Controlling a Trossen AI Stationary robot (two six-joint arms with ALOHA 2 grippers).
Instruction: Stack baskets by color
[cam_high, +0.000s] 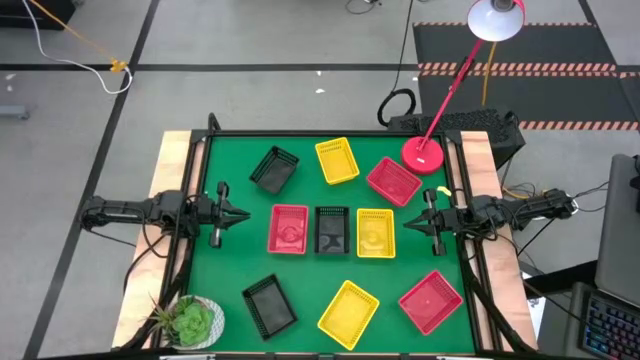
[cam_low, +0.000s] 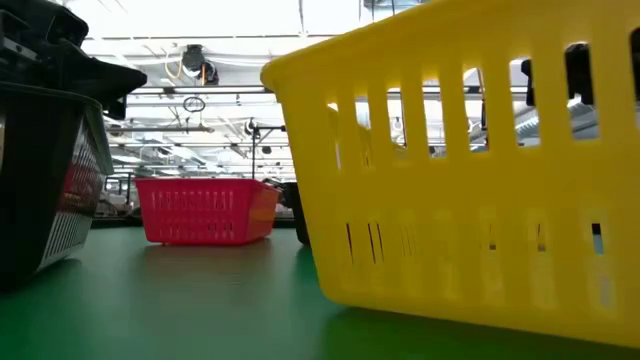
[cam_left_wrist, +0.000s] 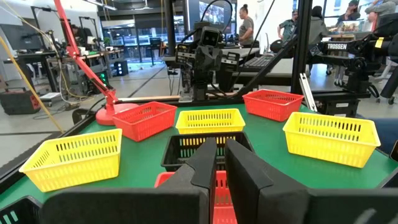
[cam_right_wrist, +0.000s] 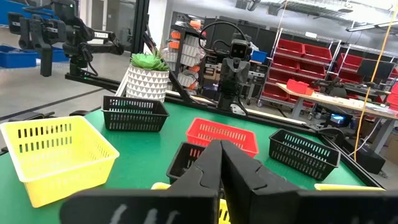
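Nine small latticed baskets stand on their bases on the green table (cam_high: 230, 260). The far row holds a black (cam_high: 273, 169), a yellow (cam_high: 337, 161) and a red basket (cam_high: 393, 181). In the middle row a red (cam_high: 288, 229), a black (cam_high: 331, 230) and a yellow one (cam_high: 375, 233) stand side by side. The near row has a black (cam_high: 268, 305), a yellow (cam_high: 348, 313) and a red one (cam_high: 431, 301). My left gripper (cam_high: 243, 213) hovers level at the left edge, its fingers (cam_left_wrist: 208, 155) a narrow gap apart. My right gripper (cam_high: 408, 222) hovers level at the right edge, shut (cam_right_wrist: 220, 149). Both are empty.
A red lamp base (cam_high: 423, 153) stands at the table's far right corner, its arm slanting up and away. A potted plant (cam_high: 190, 322) sits at the near left corner. Bare green strips lie between the three rows. People stand in the room beyond the table.
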